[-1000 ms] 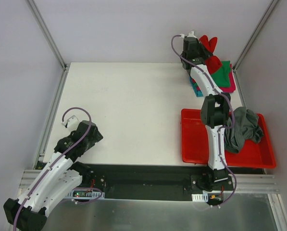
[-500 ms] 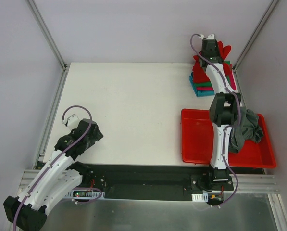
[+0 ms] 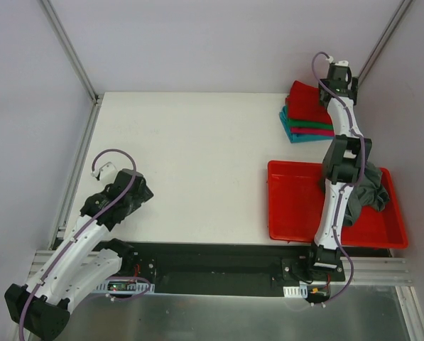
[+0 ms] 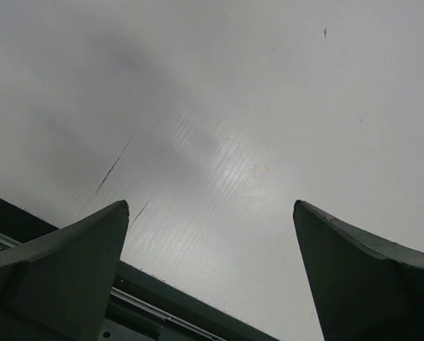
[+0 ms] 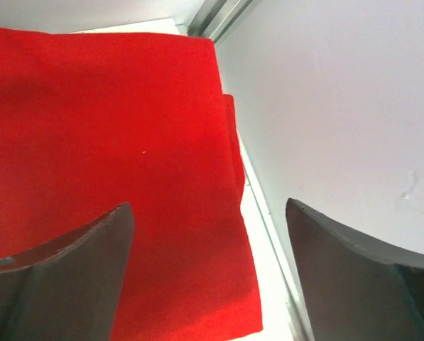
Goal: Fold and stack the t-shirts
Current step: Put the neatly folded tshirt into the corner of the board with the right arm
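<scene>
A bright red t-shirt (image 3: 307, 101) lies folded flat on top of the stack of t-shirts (image 3: 305, 131) at the table's back right corner. Green, magenta and teal edges show beneath it. My right gripper (image 3: 337, 78) hovers over the stack's far right edge. In the right wrist view it (image 5: 208, 206) is open, with the red t-shirt (image 5: 112, 121) below it and nothing between the fingers. A crumpled dark grey t-shirt (image 3: 368, 193) lies in the red tray. My left gripper (image 3: 135, 190) sits low at the near left, and in its wrist view it (image 4: 210, 204) is open over bare table.
The red plastic tray (image 3: 293, 206) stands at the near right, and the right arm crosses over it. The enclosure's wall (image 5: 339, 106) and corner post rise right beside the stack. The black rail (image 4: 190, 312) runs along the table's near edge.
My right gripper moved right over the stack with the red t-shirt, then opened and let it go; the shirt now lies flat on top. The left arm shifted only slightly.
</scene>
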